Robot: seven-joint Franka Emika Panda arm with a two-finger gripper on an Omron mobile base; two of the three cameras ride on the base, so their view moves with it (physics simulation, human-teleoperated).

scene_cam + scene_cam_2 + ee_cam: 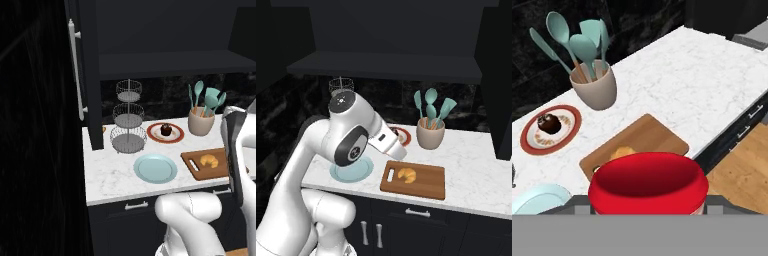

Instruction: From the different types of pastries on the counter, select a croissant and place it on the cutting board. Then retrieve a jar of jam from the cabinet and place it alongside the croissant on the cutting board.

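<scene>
The gripper (647,210) is closed around the jar of jam (648,186), whose red lid looms large at the bottom of the hand view with a dark finger tip at each side of it; carried this way, lid toward the camera, the jar hangs above the near end of the cutting board (652,137), which suggests it is being brought in for the set-down. Just beyond the lid the croissant (623,152) lies on the board toward the handle end, so the open wood on the other side of it looks like the sensible landing spot, alongside rather than on top. Farther out on the white marble counter (712,85) sit one red-rimmed plate (527,137) bearing one dark chocolate pastry (548,123), one light-blue plate (534,197) and one beige utensil crock (597,87) holding four teal utensils. In the left base view one three-tier wire stand (128,117) stands behind the blue plate, and the black wall cabinet (92,75) has its door open, with one silver bar handle (76,70).
</scene>
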